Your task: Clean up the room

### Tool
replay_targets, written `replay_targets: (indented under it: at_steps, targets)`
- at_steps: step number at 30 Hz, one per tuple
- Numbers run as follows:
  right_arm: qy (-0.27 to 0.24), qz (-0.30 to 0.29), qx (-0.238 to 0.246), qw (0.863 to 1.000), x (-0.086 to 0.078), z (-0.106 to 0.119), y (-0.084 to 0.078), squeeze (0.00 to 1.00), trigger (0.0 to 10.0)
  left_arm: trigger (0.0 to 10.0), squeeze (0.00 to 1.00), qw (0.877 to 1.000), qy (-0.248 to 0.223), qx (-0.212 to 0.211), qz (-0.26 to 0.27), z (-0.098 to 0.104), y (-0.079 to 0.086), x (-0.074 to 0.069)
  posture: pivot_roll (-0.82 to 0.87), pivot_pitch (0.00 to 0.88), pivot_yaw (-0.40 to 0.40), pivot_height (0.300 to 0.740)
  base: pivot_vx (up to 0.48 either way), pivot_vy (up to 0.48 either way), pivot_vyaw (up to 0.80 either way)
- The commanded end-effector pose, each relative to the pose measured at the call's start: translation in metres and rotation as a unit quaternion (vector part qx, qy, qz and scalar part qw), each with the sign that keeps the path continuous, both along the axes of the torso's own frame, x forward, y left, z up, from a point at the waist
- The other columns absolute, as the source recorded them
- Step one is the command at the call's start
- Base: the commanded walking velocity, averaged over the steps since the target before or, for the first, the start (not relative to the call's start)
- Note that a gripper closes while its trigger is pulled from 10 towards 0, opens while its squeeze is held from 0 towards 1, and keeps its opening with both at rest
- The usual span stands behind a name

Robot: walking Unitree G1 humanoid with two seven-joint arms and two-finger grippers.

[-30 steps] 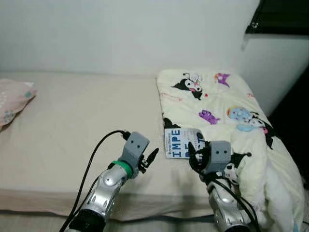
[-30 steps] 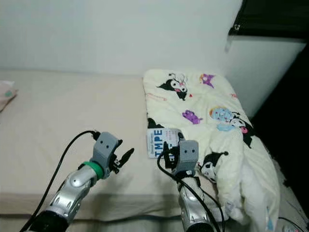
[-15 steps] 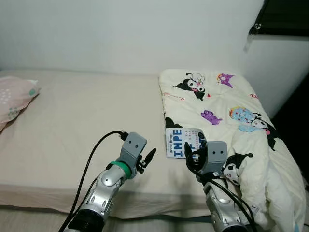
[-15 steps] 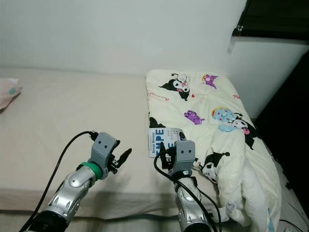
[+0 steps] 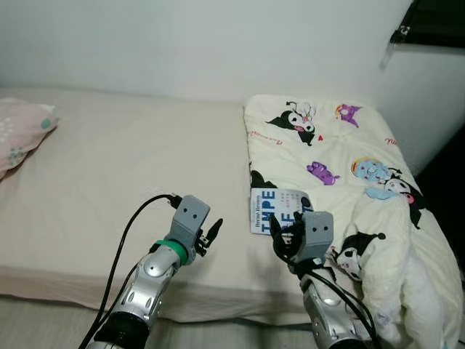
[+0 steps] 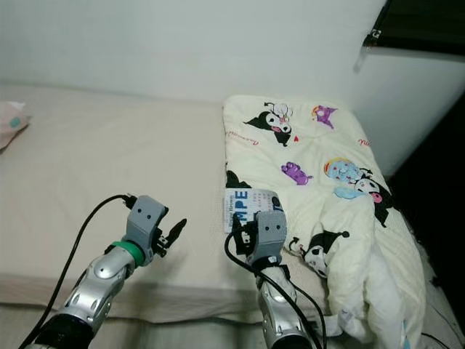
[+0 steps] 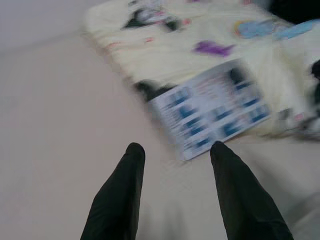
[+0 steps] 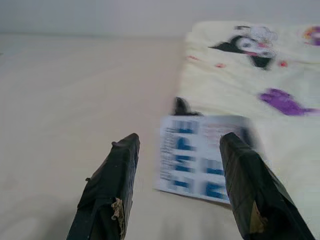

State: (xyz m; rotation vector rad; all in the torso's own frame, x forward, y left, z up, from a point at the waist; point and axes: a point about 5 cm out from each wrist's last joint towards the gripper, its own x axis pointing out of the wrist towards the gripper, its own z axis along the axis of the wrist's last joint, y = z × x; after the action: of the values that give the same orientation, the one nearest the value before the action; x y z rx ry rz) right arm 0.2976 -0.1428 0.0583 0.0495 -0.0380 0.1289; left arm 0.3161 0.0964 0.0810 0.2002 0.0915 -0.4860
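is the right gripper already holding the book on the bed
No, the right gripper is open with the book lying ahead between its fingers, untouched, partly on the cartoon blanket.

Soft quilted cloth blanket [image 5: 341, 167], matt beige bedsheet [image 5: 123, 182], smooth printed paper booklet [image 5: 275, 209].

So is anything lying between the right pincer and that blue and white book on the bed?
Nothing visible does. The right pincer is open just short of the book, with bare sheet between them. The book's far edge rests on the cartoon blanket.
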Motion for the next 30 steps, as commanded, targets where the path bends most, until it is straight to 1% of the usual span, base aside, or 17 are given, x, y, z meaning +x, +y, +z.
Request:
replay_targets:
  at_steps: [1, 3, 10, 25, 30]
  targets:
    - [0.000, -0.006, 0.006, 1.000, 0.0001, 0.0005, -0.0012, 0.00, 10.0, 10.0, 0.00, 1.000, 0.005, 0.007, -0.004, -0.0036, 0.0003, -0.0019, -0.07, 0.014, 0.033, 0.736, 0.000, -0.446, 0.00]
    - [0.000, -0.006, 0.006, 1.000, 0.0000, 0.0005, -0.0012, 0.00, 10.0, 10.0, 0.00, 1.000, 0.006, 0.008, 0.000, -0.0039, 0.0006, -0.0015, -0.07, 0.014, 0.033, 0.736, 0.000, -0.379, 0.00]
    - [0.000, -0.006, 0.006, 1.000, -0.0003, 0.0003, -0.0014, 0.00, 10.0, 10.0, 0.00, 1.000, 0.014, 0.007, 0.011, -0.0052, 0.0015, 0.0002, -0.07, 0.017, 0.033, 0.736, 0.000, 0.000, 0.00]
    - [0.001, -0.005, 0.005, 1.000, -0.0008, 0.0002, -0.0002, 0.00, 10.0, 10.0, 0.00, 1.000, 0.014, 0.007, 0.011, -0.0051, 0.0013, 0.0002, -0.07, 0.020, 0.034, 0.736, 0.000, 0.000, 0.00]
    - [0.000, -0.013, -0.002, 1.000, 0.0002, 0.0015, -0.0007, 0.00, 10.0, 10.0, 0.00, 1.000, 0.006, -0.004, 0.010, -0.0039, 0.0012, -0.0011, -0.07, 0.024, 0.035, 0.732, 0.000, 0.000, 0.00]
